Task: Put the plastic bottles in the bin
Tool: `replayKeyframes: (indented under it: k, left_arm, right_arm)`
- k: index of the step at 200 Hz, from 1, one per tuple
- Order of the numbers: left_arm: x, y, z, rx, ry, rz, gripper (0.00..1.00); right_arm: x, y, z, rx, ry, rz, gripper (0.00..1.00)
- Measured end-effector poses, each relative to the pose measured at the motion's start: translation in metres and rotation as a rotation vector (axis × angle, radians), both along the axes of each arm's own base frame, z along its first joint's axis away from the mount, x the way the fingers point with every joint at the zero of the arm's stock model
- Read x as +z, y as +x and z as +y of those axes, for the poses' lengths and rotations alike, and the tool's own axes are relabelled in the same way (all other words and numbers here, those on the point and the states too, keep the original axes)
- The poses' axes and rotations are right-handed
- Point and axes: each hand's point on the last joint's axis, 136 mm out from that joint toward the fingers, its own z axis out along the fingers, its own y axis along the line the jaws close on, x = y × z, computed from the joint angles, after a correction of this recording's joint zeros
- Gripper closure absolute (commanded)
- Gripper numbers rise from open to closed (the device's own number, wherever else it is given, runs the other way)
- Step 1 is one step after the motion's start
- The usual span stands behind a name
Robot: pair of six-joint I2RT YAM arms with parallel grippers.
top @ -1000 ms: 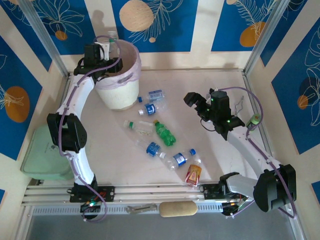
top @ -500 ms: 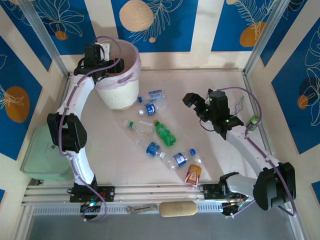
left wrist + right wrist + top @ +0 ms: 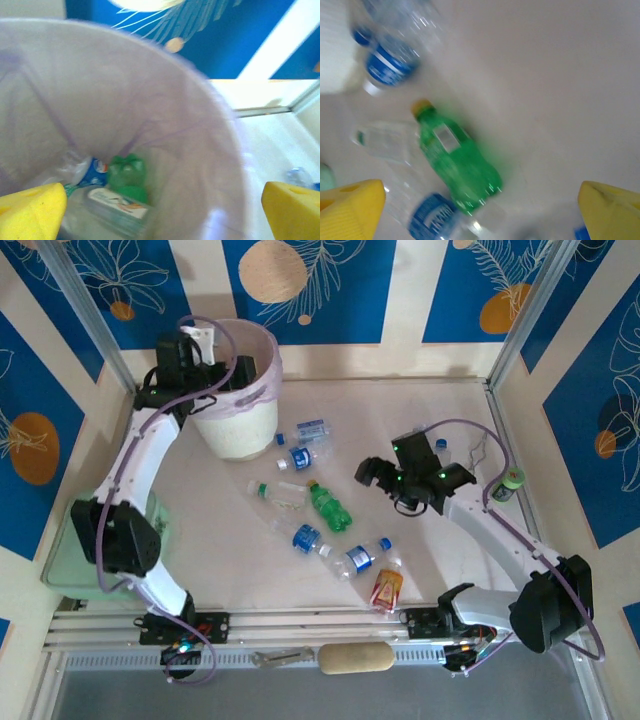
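The left end effector (image 3: pixel 161 212) hangs over the bin (image 3: pixel 235 430) at the table's far left corner, jaws spread wide with nothing between them. A green bottle and a blue-labelled one lie at the bottom of the liner. The right end effector (image 3: pixel 481 212) is also wide open and empty, above the green bottle (image 3: pixel 457 162) lying mid-table (image 3: pixel 240 560).

The red-orange labelled bottle looks like the next pick. The fingers should straddle its body across the width, not along it. They should come down clear of the blue-labelled bottle just beside it. A slow, light close would suit it, since thin round plastic probably rolls or squashes. The left arm had best lift clear of the rim so the right arm can reach the bin.

No writing can be read. The green bottle carries a small pale label, and the blue labels show white lettering too blurred to make out. A red-orange labelled bottle (image 3: pixel 387 588) lies toward the near edge.
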Motion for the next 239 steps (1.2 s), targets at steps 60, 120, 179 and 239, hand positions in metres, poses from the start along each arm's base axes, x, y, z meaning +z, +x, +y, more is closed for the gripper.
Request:
replayKeyframes:
  k: [60, 120, 179, 239]
  left_arm:
    - [-0.025, -0.074, -0.108, -0.232, -0.133, -0.026, 0.00]
    - [-0.112, -0.113, -0.145, -0.277, -0.204, 0.176, 0.00]
    - [-0.118, -0.118, -0.147, -0.287, -0.201, 0.191, 0.00]
    - [-0.119, -0.118, -0.147, -0.285, -0.204, 0.193, 0.00]
  right_arm:
    - [-0.032, -0.074, -0.006, 0.065, -0.179, 0.245, 0.00]
    - [-0.052, -0.141, -0.021, 0.080, -0.326, 0.431, 0.04]
    - [-0.083, -0.181, -0.024, 0.079, -0.278, 0.498, 0.11]
    - [-0.116, -0.186, -0.008, 0.110, -0.277, 0.528, 0.11]
